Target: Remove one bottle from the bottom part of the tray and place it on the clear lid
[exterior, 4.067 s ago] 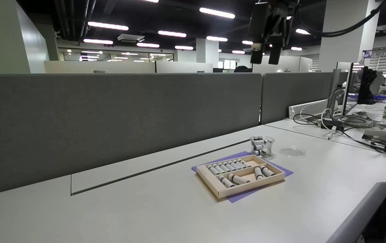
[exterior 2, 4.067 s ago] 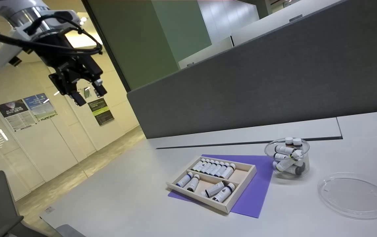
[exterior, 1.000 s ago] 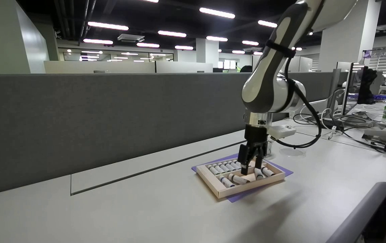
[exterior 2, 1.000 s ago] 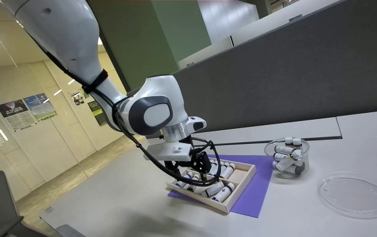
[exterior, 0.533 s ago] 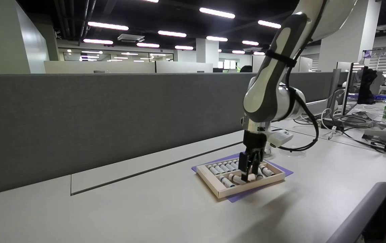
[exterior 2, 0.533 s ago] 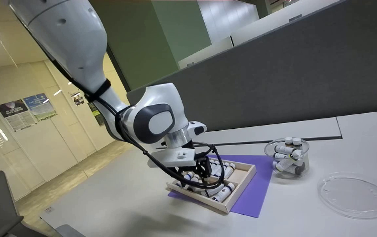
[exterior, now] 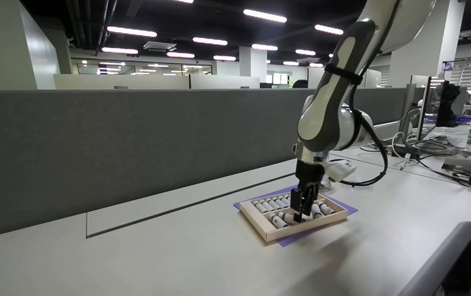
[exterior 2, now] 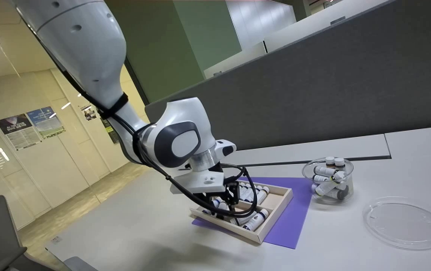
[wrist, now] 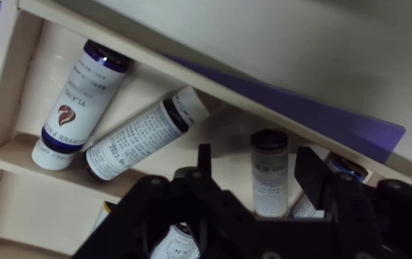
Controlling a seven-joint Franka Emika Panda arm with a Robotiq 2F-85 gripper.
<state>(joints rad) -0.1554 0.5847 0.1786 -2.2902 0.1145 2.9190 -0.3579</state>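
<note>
- Gripper [wrist: 254,157], black, one: jaws spread wide, pointing down at the bottom compartment [wrist: 135,100]. I have its fingers [wrist: 310,165] on either side of one bottle, with a gap showing at each side in my wrist view.
- Dark-ended bottle [wrist: 270,180], white label: the one between those fingers, in the bottom compartment; tilt, if any, I cannot tell.
- Blue-glass bottle [wrist: 80,100], label reading YLANG: same compartment, white cap at the divider [wrist: 11,156].
- Bottle printed 2023 [wrist: 137,140], white cap: slanted, just beside the blue-glass bottle.
- Blue-ended bottle [wrist: 348,168]: same compartment, near the dark-ended bottle, mostly hidden from me behind a finger.
- Row of bottles [exterior: 267,205]: upper compartment, side by side, partly hidden by the gripper in an exterior view.
- Wooden tray [exterior 2: 277,216], two long compartments: on a purple sheet [exterior 2: 292,210].
- Clear tub [exterior 2: 351,184], bottles piled inside: just beside the sheet.
- Clear lid [exterior 2: 405,224], round: flat on the white desk [exterior 2: 132,210], near the tub.
- Robot arm [exterior 2: 83,49], white, black cables strapped along it: reaching over the tray in both exterior views.
- Grey partition [exterior: 145,152]: upright behind the tray.
</note>
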